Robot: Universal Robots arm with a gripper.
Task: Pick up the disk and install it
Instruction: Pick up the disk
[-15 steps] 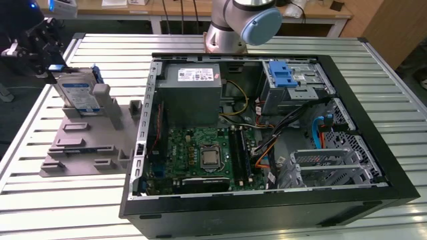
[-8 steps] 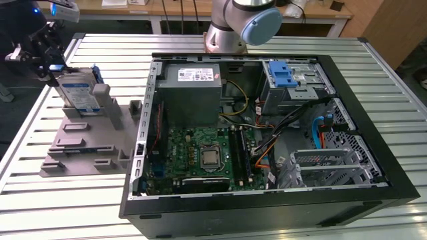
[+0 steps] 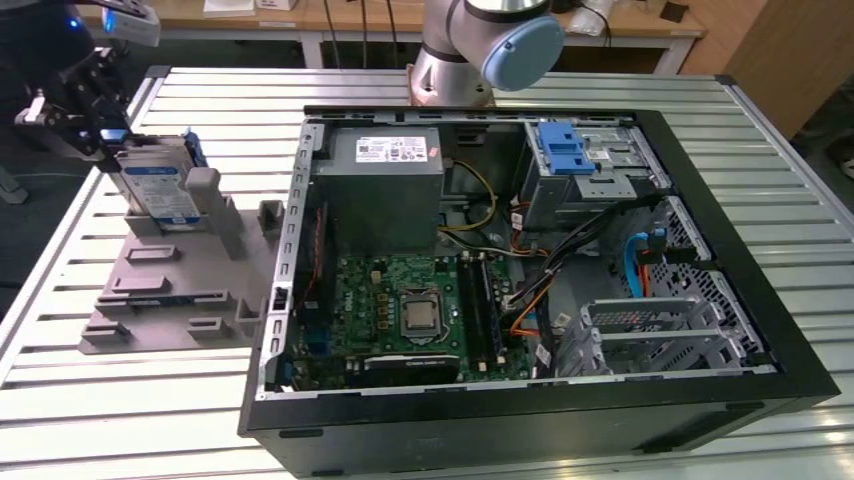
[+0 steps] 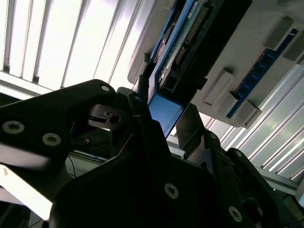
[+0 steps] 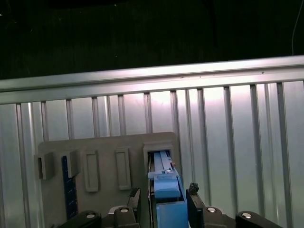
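The disk [image 3: 158, 190] stands on edge in a slot at one end of the grey holder [image 3: 174, 290], with its blue-framed top edge exposed. The gripper [image 5: 164, 198] sits over that edge, jaws spread to either side, a slim gap at each face. The open case [image 3: 534, 415] lies just beside the holder, and slatted bench [image 3: 107, 400] borders its other sides. The print on the disk's blue-and-white label is too small to read.

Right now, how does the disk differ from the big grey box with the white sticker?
The disk stands on edge in the grey stand outside the computer case; the grey box sits inside it. The disk is much smaller than the grey box. The disk has a blue frame; the grey box is bare grey. Both carry labels.
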